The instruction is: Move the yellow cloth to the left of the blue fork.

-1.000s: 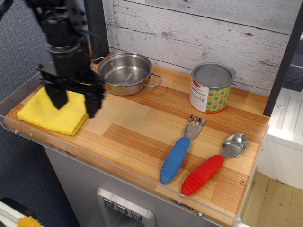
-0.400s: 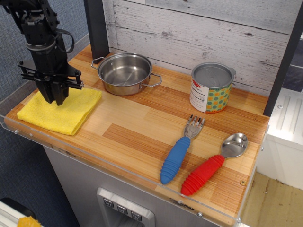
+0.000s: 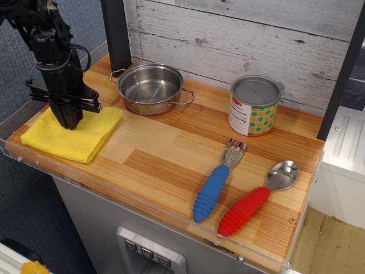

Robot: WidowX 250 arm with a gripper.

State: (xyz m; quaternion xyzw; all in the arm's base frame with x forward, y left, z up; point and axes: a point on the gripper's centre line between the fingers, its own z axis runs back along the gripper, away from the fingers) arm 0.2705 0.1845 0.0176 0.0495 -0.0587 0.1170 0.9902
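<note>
The yellow cloth [image 3: 85,138] lies folded and flat at the far left of the wooden counter. My gripper [image 3: 69,123] points straight down onto the cloth's back middle, with its fingers drawn together at the cloth's surface, pinching the fabric. The blue fork [image 3: 214,187] lies at the front right, tines pointing toward the back wall, far to the right of the cloth and the gripper.
A steel pot [image 3: 149,87] stands just right of the gripper at the back. A lidded patterned can [image 3: 254,106] stands at the back right. A red-handled spoon [image 3: 252,206] lies right of the fork. A dark post [image 3: 116,31] rises behind the pot.
The gripper moved left from the cloth's right edge to over the cloth, came down and closed its wide-open fingers. The cloth still lies in the same place.
</note>
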